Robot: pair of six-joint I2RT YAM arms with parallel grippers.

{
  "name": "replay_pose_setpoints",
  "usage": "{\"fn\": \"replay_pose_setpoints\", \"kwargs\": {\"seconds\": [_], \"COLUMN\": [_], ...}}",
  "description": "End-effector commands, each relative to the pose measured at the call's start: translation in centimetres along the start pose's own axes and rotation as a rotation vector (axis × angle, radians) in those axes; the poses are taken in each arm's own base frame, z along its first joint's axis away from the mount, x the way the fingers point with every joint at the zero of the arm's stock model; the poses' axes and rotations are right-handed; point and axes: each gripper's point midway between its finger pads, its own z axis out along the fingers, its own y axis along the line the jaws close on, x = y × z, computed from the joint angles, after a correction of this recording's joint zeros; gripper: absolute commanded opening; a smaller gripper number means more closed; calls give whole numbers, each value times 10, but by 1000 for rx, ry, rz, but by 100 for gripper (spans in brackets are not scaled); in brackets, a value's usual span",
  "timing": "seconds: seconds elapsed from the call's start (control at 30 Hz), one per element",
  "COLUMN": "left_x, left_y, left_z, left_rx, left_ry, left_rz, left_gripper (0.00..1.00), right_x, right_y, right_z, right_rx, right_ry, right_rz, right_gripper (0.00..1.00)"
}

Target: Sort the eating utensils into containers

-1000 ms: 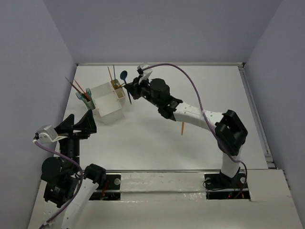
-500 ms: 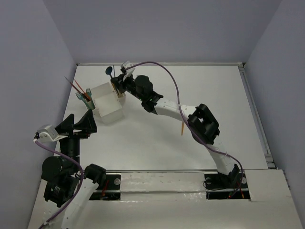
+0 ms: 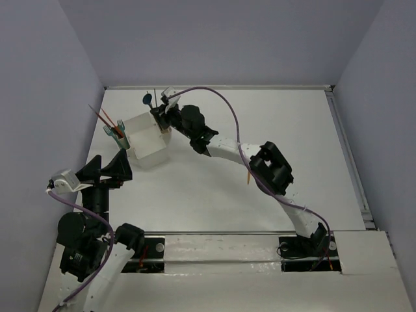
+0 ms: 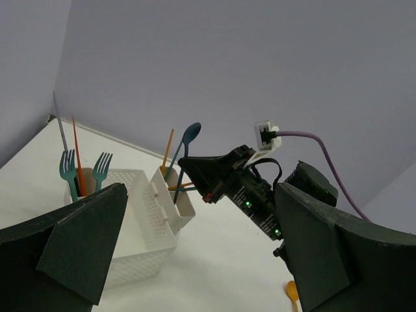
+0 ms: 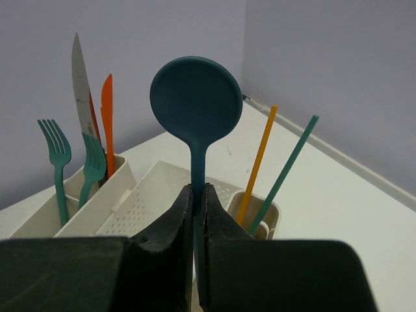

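My right gripper is shut on the handle of a teal round-bowled spoon and holds it upright over the right end of the white container. In the top view the right gripper is at the container's far right corner, with the spoon bowl above it. An orange stick and a teal stick stand in the small right compartment. Two teal forks, a grey knife and an orange knife stand in the left end. My left gripper is open and empty, near the container's front.
An orange spoon lies on the table to the right of the container, partly under the right arm in the top view. The right arm stretches across the middle of the table. Walls close in the back and the sides.
My right gripper has moved left with the teal spoon, from beside the container's right end to over its right compartment. The left arm has not moved.
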Motion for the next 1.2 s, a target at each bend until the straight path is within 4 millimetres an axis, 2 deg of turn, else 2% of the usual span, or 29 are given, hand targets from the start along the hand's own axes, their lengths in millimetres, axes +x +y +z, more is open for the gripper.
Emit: {"fn": "replay_pose_setpoints", "kwargs": {"seconds": [0.0,0.07,0.1,0.13,0.3,0.33,0.4,0.43,0.47,0.5,0.53,0.57,0.6,0.63,0.67,0.7,0.73,0.77,0.8,0.83,0.87,0.9,0.93,1.03,1.17], "left_x": [-7,-6,-6,-6,-5,-5,-5,-4,-3,-4,-4,-4,-6,-6,-8,-8,-10,-10,-10,-9,-10,-10,-11,-11,-10], "left_y": [-4,-4,-4,-4,-5,-5,-5,-5,-5,-5,-4,-4,-4,-4,-4,-5,-5,-5,-5,-4,-5,-5,-6,-6,-7], "left_z": [4,4,4,5,5,5,6,6,6,6,6,5,4,3,2,2,1,1,0,0,0,0,0,-1,0], "left_rx": [8,8,10,10,12,12,13,11,11,12,9,7,9,12,13,17,21,21,21,20,24,26,30,28,34], "left_ry": [-25,-23,-21,-21,-20,-20,-19,-15,-15,-17,-17,-18,-23,-25,-29,-32,-36,-38,-37,-35,-36,-36,-40,-42,-36], "left_rz": [-2,-1,1,-1,-1,-1,-1,1,2,1,3,1,-1,-4,-5,-6,-11,-11,-13,-10,-13,-13,-17,-18,-15], "left_gripper": [99,99,99,99,99,99,99,99,99,99,99,99,99,99,99,99,99,99,99,99,99,99,99,99,99], "right_x": [-21,-17,-24,-25,-64,-78,-94,-87,-112,-111,-87,-113,-104,-81,-46,-37,-8,-9,11,31,43,65,67,90,115], "right_y": [4,4,6,7,10,9,10,10,9,5,-3,-7,-14,-22,-37,-47,-72,-85,-113,-119,-127,-133,-147,-155,-162], "right_z": [-1,-3,-4,-5,-8,-12,-20,-27,-38,-48,-62,-80,-94,-114,-140,-159,-203,-217,-253,-280,-300,-329,-352,-385,-395], "right_rx": [5,1,-5,-12,-18,-8,-10,-6,6,39,91,123,170,238,336,387,517,565,649,677,706,747,815,856,883], "right_ry": [-77,-67,-75,-67,-93,-95,-102,-75,-91,-54,16,4,56,164,257,311,453,479,547,626,669,739,761,855,933], "right_rz": [-3,0,5,6,36,50,74,86,106,132,140,151,162,177,167,171,210,236,269,330,361,382,388,414,421], "right_gripper": [18,37,56,63,66,66,67,67,68,68,68,68,67,61,58,56,49,46,45,44,44,45,47,52,54]}}
